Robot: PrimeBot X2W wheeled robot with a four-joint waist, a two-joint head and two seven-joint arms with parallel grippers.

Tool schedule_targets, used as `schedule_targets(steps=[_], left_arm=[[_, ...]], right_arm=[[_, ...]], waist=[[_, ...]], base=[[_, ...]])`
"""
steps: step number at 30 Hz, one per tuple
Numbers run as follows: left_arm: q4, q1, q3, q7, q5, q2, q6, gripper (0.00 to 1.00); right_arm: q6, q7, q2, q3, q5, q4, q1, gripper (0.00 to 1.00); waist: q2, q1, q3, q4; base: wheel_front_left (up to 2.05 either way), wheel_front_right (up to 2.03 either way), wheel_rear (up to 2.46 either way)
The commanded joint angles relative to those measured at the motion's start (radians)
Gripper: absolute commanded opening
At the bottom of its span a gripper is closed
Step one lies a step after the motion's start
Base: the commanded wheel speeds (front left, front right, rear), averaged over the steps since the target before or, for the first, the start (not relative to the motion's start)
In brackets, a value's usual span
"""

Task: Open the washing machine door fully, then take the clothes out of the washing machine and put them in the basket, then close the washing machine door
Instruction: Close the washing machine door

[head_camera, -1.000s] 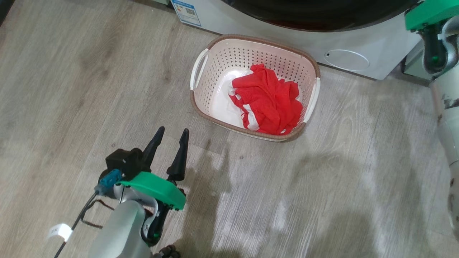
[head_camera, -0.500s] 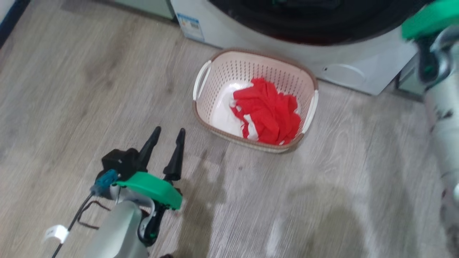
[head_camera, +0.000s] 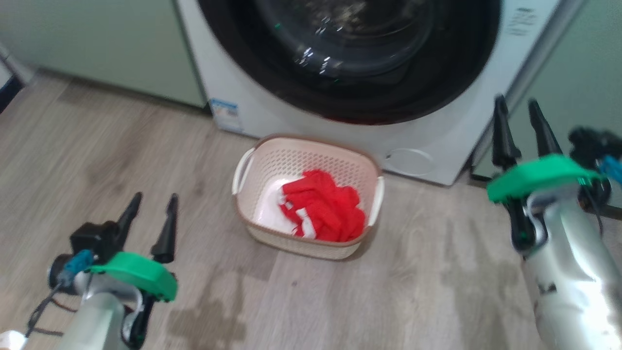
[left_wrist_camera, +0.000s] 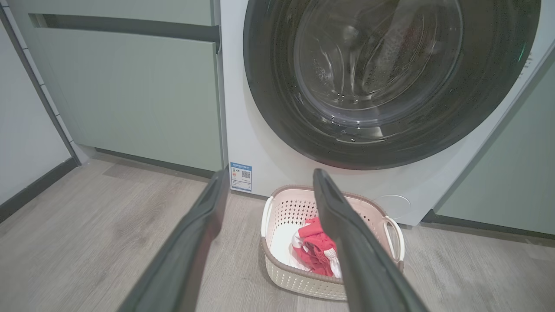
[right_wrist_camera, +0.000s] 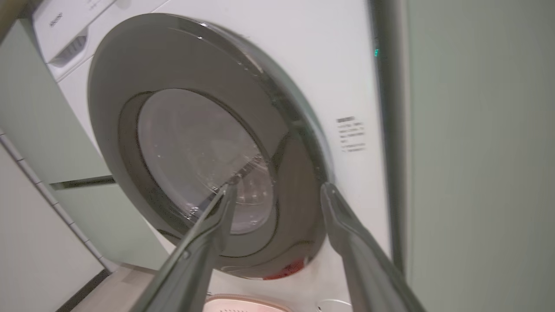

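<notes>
Head view: the washing machine door (head_camera: pixel 466 82) lies shut against the front of the washing machine (head_camera: pixel 228 87). Its black rim looks flush as far as the blurred picture allows, and the right wrist view shows the rim close against the white panel. Whether the latch has caught cannot be told. The clothes (head_camera: pixel 323 211) lie heaped in the right half of the basket (head_camera: pixel 243 214), which stands on the floor (head_camera: pixel 121 146) just before the machine's lower front edge, left of the small round cover (head_camera: pixel 408 162). The left gripper (head_camera: pixel 155 196) hangs low over the floor, well left of the basket, fingers spread and holding nothing. The right gripper (head_camera: pixel 516 99) stands beside the machine's right front corner, before the pale green cabinet (head_camera: pixel 583 63), likewise spread and empty, apart from the door. Judged from this layout, the closing step is at or near its end. To finish it well, confirm the seat. A red glint (right_wrist_camera: pixel 282 274) at the bottom of the rim is probably the clothes mirrored in the gloss; check that it is not trapped fabric. If the rim stands proud anywhere, press on the black rim, never on the glass bowl, squarely toward the drum. The floor to the left and toward the robot is open for drawing back either arm. The right arm has the cabinet face close on its outer side and the basket's right handle below and inward, so it should draw straight back, not sweep sideways.
</notes>
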Motion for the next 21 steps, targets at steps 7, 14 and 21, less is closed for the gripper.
schedule_targets(steps=[7, 14, 21], left_arm=[[0.020, -0.058, 0.081, -0.009, -0.003, 0.059, -0.006, 1.00], [0.050, -0.035, 0.100, -0.009, -0.029, 0.050, -0.006, 1.00], [0.040, 0.013, 0.114, -0.009, -0.025, 0.046, -0.006, 1.00]], right_arm=[[-0.001, -0.005, 0.038, -0.095, -0.087, -0.159, 0.170, 1.00], [-0.001, -0.005, 0.060, -0.149, -0.152, -0.278, 0.331, 1.00], [-0.001, -0.005, 0.069, -0.118, -0.202, -0.409, 0.477, 1.00]], waist=[[-0.0001, 0.0000, -0.094, -0.128], [-0.0001, 0.0000, -0.123, -0.211], [-0.0001, 0.0000, -0.141, -0.290]], base=[[0.00, 0.00, 0.00], [0.00, 0.00, 0.00], [0.00, 0.00, 0.00]])
